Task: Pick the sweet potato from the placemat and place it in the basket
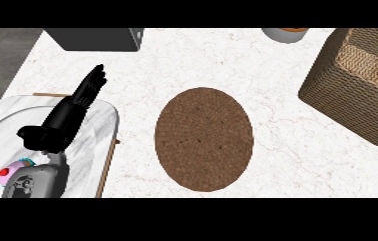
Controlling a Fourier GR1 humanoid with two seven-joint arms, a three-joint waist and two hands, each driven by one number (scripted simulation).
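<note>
A brown oval placemat (pixel 204 138) lies in the middle of the white marble counter, and nothing rests on it. The woven basket (pixel 348 85) stands at the right edge, partly cut off; part of its inside shows. No sweet potato is in sight. My left hand (pixel 70 112) shows at the left, fingers straight and pointing up toward the far side, holding nothing. My right hand does not appear in the view.
A dark grey box (pixel 96 39) stands at the far left. A white cup (pixel 284 34) with something orange in it sits at the far edge. A marble board (pixel 100 135) lies under my left forearm.
</note>
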